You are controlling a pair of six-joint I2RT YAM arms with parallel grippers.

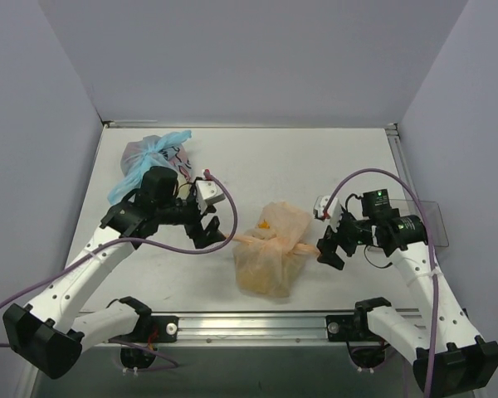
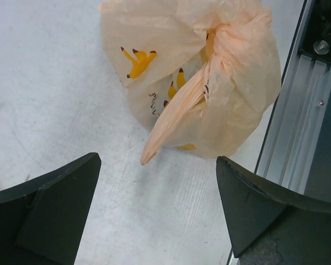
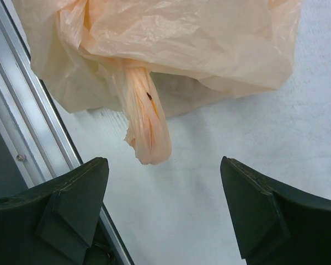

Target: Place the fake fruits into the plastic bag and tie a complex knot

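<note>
Between both arms, crinkly peach plastic bag (image 1: 272,249), knot (image 1: 284,241) tied.

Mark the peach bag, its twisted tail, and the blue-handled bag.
peach bag (image 1: 270,261): top external view, on its crinkled body.
twisted tail (image 2: 174,115): left wrist view, midway along the strand.
blue-handled bag (image 1: 168,141): top external view, on its light-blue handle.

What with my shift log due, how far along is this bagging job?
Done: the thin peach-orange plastic bag sits closed, handles twisted into a knot; no loose fruit shows. In hand: nothing, left pincer and right pincer open, apart from it. Remaining: perhaps tightening.
</note>
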